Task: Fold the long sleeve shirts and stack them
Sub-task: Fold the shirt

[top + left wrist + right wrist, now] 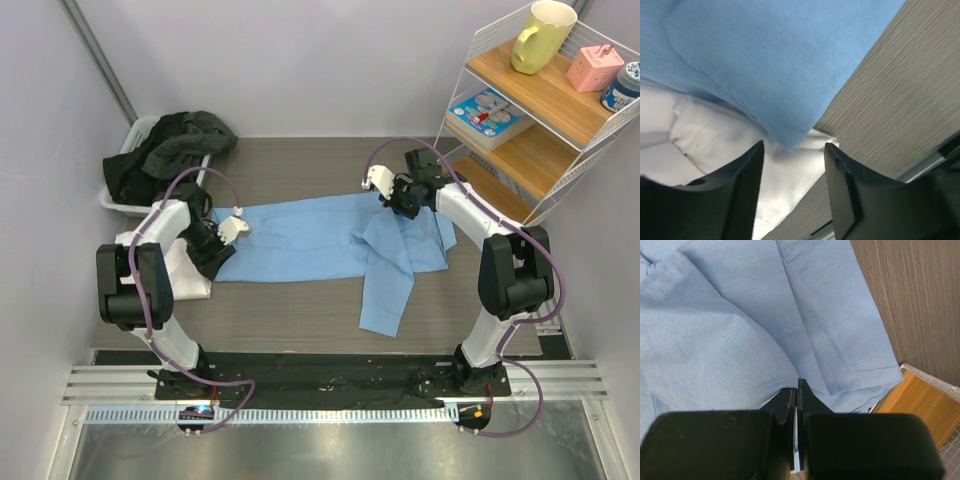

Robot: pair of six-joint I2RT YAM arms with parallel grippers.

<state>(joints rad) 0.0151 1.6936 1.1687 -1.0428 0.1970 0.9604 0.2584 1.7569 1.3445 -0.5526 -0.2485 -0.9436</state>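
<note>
The light blue long sleeve shirt [310,235] lies spread across the middle of the table, with one sleeve hanging toward the near side. Its left corner [765,55] overlaps the white shirt [715,135], which lies at the table's left [190,280], partly under my left arm. My left gripper [218,258] hovers over that corner, open [794,145], with nothing between its fingers [740,190]. My right gripper [398,203] is at the blue shirt's far edge. It is shut [797,385], with a fold of the blue cloth [715,330] pinched in its jaws.
A white basket [122,150] of dark clothes [170,145] sits at the back left. A wire shelf with wooden boards [540,130] stands at the right, close to my right arm; its corner [920,400] shows just beyond the shirt's edge. It holds a yellow mug [542,35].
</note>
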